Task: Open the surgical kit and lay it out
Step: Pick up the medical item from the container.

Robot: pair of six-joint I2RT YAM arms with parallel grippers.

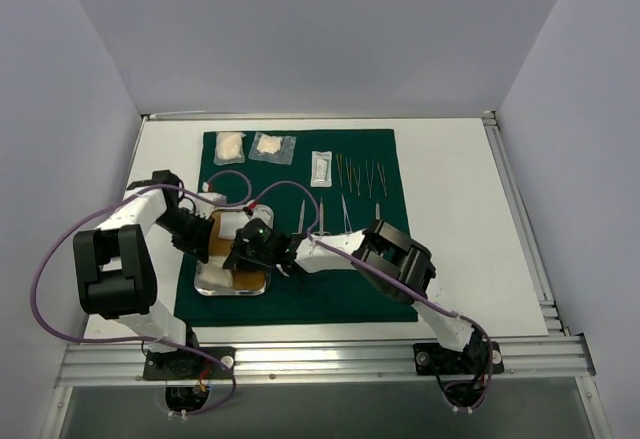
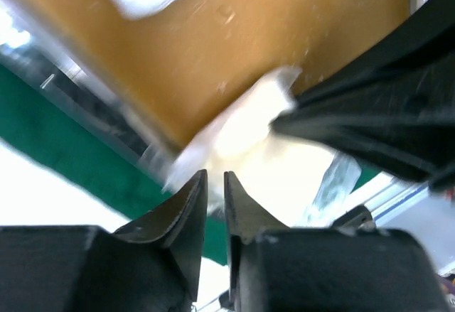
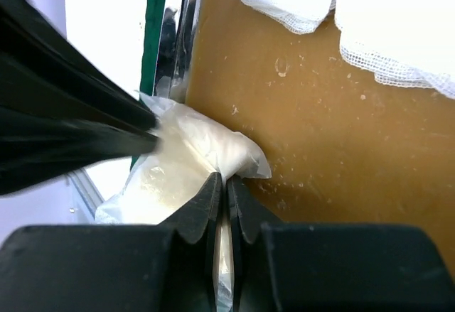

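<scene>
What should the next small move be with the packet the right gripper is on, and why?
Probably let the gauze packet go onto the tray. Only the right gripper pinches its edge while it sits low over the tan liner by the tray rim; two similar packets already lie on the green cloth's far end.

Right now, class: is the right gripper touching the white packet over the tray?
Touching. The right wrist view shows the right gripper shut on the packet, with the plastic edge pinched between its jaws.
</scene>
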